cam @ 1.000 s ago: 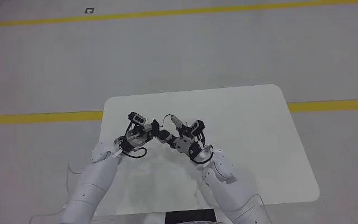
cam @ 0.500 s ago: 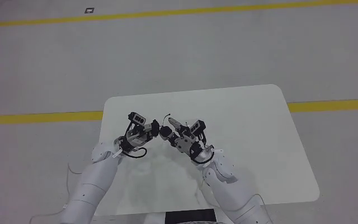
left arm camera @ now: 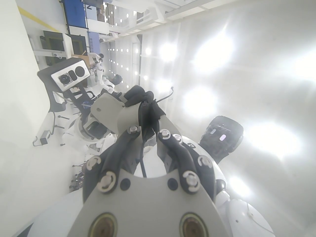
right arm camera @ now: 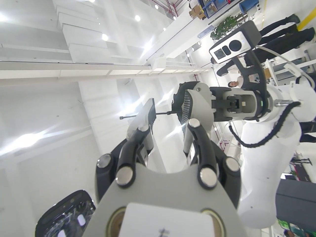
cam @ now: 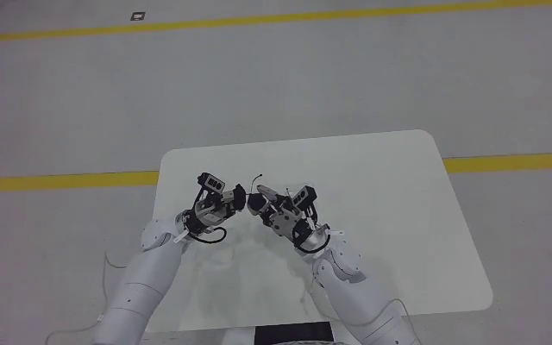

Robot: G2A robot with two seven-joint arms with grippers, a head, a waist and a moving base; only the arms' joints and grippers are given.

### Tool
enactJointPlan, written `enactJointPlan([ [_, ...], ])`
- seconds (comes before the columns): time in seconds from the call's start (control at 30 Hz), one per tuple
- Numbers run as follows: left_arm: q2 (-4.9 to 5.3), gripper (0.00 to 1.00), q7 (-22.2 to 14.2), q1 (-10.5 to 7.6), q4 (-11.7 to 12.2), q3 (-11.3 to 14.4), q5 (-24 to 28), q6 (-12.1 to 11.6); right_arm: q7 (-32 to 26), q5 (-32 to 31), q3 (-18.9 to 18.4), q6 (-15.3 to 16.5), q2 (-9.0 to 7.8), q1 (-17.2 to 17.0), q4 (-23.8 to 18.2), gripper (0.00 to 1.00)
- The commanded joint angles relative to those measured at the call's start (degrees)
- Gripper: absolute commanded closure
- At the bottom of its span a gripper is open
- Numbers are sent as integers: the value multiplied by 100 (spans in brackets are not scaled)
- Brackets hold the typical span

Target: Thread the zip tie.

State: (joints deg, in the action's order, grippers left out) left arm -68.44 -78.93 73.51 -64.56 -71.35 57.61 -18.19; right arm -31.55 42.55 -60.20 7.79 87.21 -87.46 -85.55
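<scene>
Hovering above the white table's (cam: 388, 216) left half, left pincer (left arm camera: 145, 101) clenched on thin black plastic zip tie (right arm camera: 130, 116); right pincer (right arm camera: 169, 107) closing, fingers flanking the strap.

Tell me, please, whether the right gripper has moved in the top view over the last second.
No. The right gripper has stayed in place, only its fingers closing.

Zip tie (cam: 256, 181) from above: black wisp, too small to tell head from tail. At the left hand (left arm camera: 144, 106), the pinched stretch is buried between dark pads (left arm camera: 138, 99). Desk (cam: 405, 172) near edge partly behind both arms (cam: 142, 276).
</scene>
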Motion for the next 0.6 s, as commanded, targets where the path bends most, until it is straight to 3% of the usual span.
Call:
enactJointPlan([
  [0.0,0,100,0,0,0,0,0,0,11,7,9,-9,-6,5,3,80],
  [0.57,0,100,0,0,0,0,0,0,55,111,113,-77,-47,68,39,84],
])
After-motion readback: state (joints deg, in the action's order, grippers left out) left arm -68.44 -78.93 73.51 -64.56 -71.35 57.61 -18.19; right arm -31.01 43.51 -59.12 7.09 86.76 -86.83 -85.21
